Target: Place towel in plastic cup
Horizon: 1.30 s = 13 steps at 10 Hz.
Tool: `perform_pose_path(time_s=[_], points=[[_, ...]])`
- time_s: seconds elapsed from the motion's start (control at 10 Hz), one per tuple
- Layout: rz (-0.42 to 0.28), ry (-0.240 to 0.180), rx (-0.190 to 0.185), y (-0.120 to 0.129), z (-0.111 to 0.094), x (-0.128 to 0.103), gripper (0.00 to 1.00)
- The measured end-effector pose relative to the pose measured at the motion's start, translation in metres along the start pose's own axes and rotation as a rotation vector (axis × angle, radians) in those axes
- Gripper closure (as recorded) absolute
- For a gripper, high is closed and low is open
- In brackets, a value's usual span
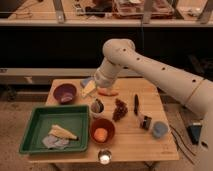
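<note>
Towel (55, 142): grey-blue, crumpled, lying in the near left corner of the green tray (30, 131), just beside the corn cob (62, 132). Wooden table (150, 107) carrying everything. White arm (165, 75) reaching in from the right, elbow raised high, forearm slanting down and left toward the table's back edge. Tray filling the table's left half. Gripper (91, 86) high over the back of the table, near the purple bowl (65, 92), well apart from the towel. Jaws seemingly apart, though hard to make out against the pale things there; nothing visibly held. Orange-brown bowl (102, 131) just right of the tray. Plastic cup (159, 129), pale blue, near the right front corner, beside a dark metallic cup (145, 122), well apart from the tray.
</note>
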Motion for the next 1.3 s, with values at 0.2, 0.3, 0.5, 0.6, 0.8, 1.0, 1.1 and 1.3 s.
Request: perform_pose_path(time_s=[0.2, 0.3, 0.5, 0.6, 0.8, 1.0, 1.1, 1.3], points=[[-0.013, 0.001, 0.005, -0.001, -0.001, 0.000, 0.20], [-0.044, 0.008, 0.005, -0.007, -0.003, -0.001, 0.20], [-0.156, 0.026, 0.005, -0.037, -0.012, -0.014, 0.20], [-0.219, 0.032, 0.003, -0.058, -0.014, -0.028, 0.20], [-0.325, 0.036, -0.007, -0.099, -0.012, -0.058, 0.20], [-0.454, 0.025, -0.020, -0.158, 0.001, -0.084, 0.20], [-0.488, 0.020, -0.027, -0.179, 0.008, -0.087, 0.20], [-0.572, 0.006, -0.041, -0.232, 0.027, -0.084, 0.20]])
